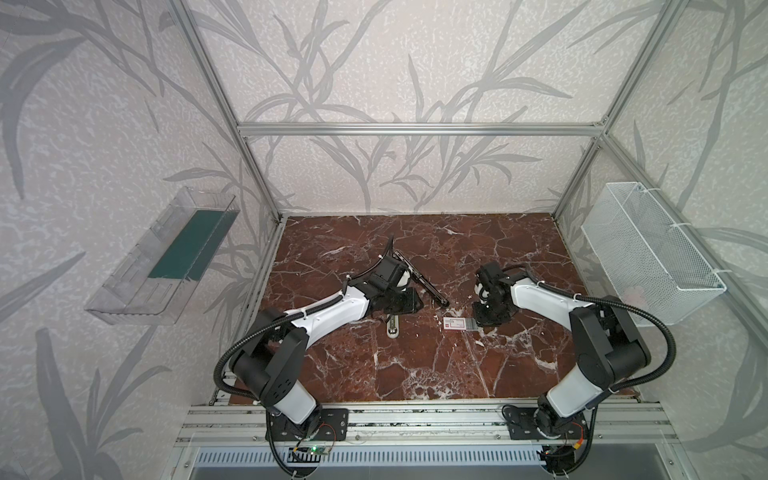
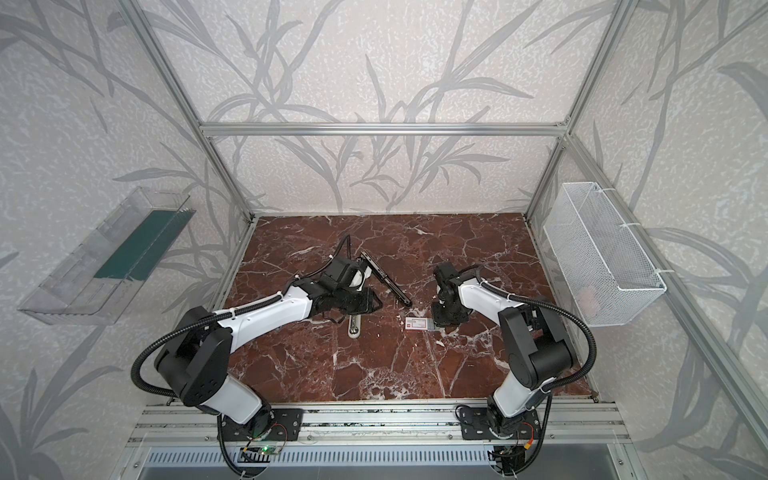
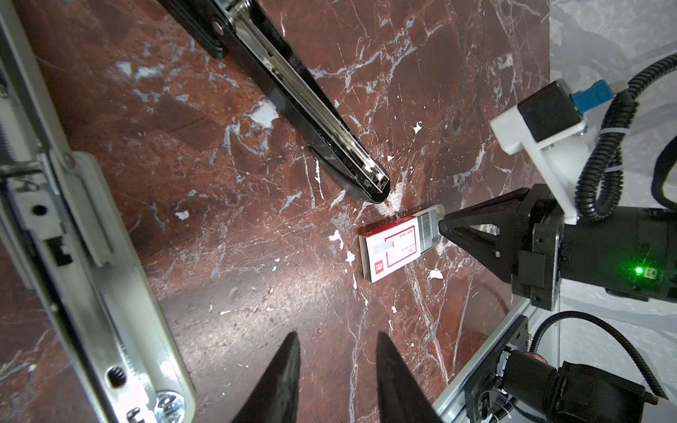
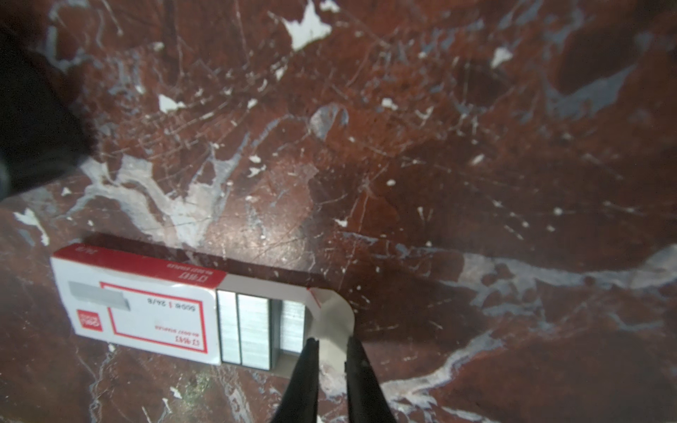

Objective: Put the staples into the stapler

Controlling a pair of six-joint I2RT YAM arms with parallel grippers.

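On the white top of the box, "24/6" is printed in black, seen upside down in the right wrist view. A figure beginning "500" stands beside it, parted from it by a red bar. The small red lines and the red square logo are too blurred to be read.

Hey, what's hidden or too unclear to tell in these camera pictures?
- Right wrist view: whether the right gripper pinches the tray flap; its fingertips cover the contact.
- In a top view: part of the black stapler, behind the left arm.
- In a top view: most of the beige stapler, under the left arm.
- In a top view: the staple box print, too small.
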